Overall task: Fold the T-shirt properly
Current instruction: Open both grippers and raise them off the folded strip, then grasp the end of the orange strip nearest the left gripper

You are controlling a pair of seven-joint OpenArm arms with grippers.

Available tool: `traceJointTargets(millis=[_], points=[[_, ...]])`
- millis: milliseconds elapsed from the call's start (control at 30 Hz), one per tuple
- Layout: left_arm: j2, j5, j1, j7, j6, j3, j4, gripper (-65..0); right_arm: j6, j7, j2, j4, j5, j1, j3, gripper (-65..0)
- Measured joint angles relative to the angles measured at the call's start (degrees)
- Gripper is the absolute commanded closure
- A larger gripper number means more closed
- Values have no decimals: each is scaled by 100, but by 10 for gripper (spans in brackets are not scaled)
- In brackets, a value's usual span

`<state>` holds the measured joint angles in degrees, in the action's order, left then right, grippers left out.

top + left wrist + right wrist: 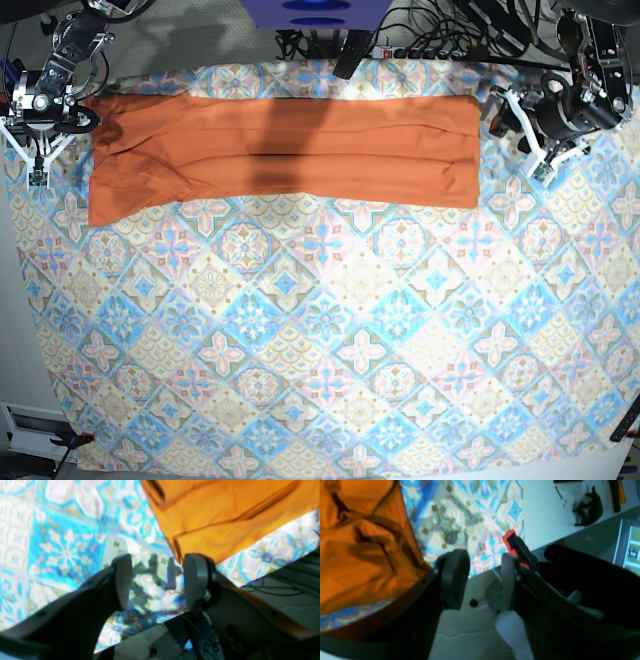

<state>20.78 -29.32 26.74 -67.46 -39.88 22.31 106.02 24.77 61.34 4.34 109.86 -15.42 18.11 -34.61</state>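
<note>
My left gripper point(156, 580): jaws parted, nothing between them but patterned cloth beneath; it holds nothing.
My right gripper point(486, 578): jaws parted with a clear gap, empty; the table edge and floor show through the gap.
T-shirt point(285, 145): folded into a long orange band across the far side of the tablecloth point(330, 340), stretching between my two grippers.
T-shirt from my left gripper: one end corner lies just ahead of my fingertips, close to one finger point(196, 577), not touching it as far as I can tell.
T-shirt from my right gripper: the rumpled other end sits just beside my finger point(453, 576).
Sleeves: not visible.
</note>
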Motion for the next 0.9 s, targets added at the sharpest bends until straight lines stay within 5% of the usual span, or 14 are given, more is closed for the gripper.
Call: traceJointTargets(millis=[300,433,633,900], points=[[-138,-181,-483,31,20,151,-1698,-319,0,31,0,0,-2,48,4,-245],[-122,-857,-509,33,7,149,-1759,-320,2,13,2,2,20,166,15,-245],[-107,-872,-597,55,2,140,-1770,-320,2,13,0,0,-15,184,11,-245],[37,-1071,-1222,479,-76,-728,-2876,-320,0,13,11,2,-4,205,9,-245]])
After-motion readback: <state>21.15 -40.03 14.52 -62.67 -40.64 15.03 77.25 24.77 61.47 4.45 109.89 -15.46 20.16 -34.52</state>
